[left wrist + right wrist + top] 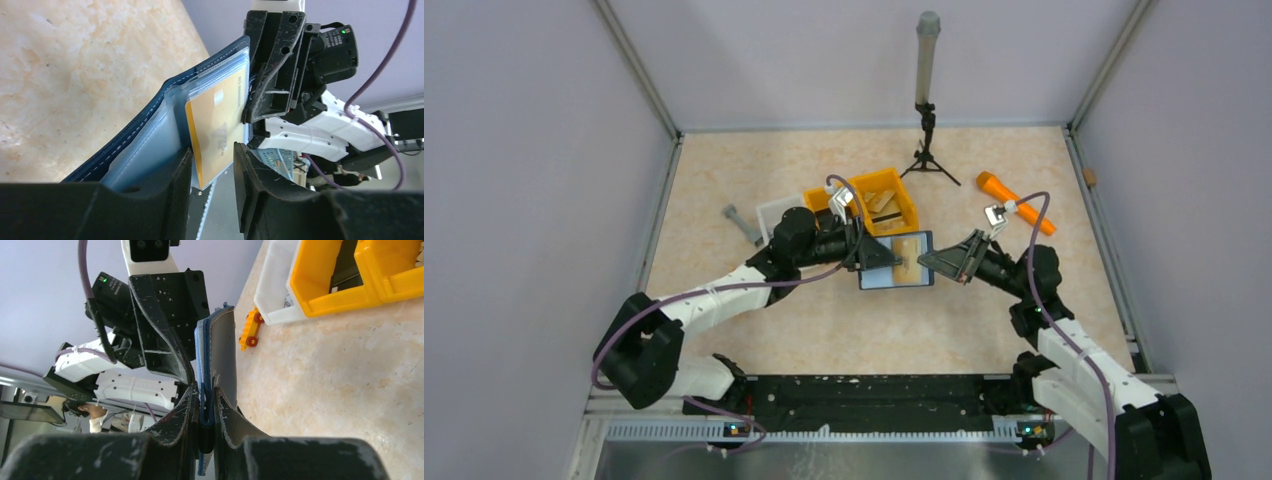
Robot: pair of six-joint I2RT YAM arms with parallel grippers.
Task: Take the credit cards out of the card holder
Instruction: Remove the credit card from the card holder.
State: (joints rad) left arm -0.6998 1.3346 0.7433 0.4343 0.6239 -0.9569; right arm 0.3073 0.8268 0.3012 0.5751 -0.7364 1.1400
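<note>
The navy card holder point(902, 270) is held open above the table between my two grippers. In the left wrist view its pale blue pockets point(150, 140) face me with a tan-orange credit card point(215, 125) in a pocket. My left gripper point(212, 172) is open, its fingers on either side of the card's lower corner, with a gap to the right finger. My left gripper point(880, 255) sits at the holder's left side. My right gripper point(206, 412) is shut on the holder's navy edge point(220, 350); it sits at the holder's right side point(938, 262). No silvery-grey card shows.
A yellow two-compartment bin point(879, 200) and a white bin point(776, 210) stand just behind the holder. A small yellow toy car point(250, 330) lies beside the white bin. A tripod with a grey cylinder point(926, 90), an orange tool point(1016, 202) and a grey bolt point(742, 222) are farther off.
</note>
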